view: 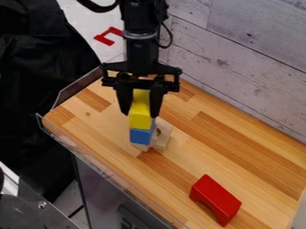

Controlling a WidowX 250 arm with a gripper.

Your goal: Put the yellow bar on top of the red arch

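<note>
Nearest, the red arch [218,200] sits on the wooden counter [251,163], its curved cut-out facing the counter's near-left edge. Left of the arch and below counter level, a dark case [131,218] bears pale print. Farther back and left from the arch, a pale wooden block [163,136] lies on the counter, with a blue block [141,136] at it. The yellow bar [140,115] is directly above the blue one, held between the gripper's [141,114] fingers, parted by the bar's width. Beyond, farthest from the arch, a red printed mark [106,37] shows on a white surface [90,18].
</note>
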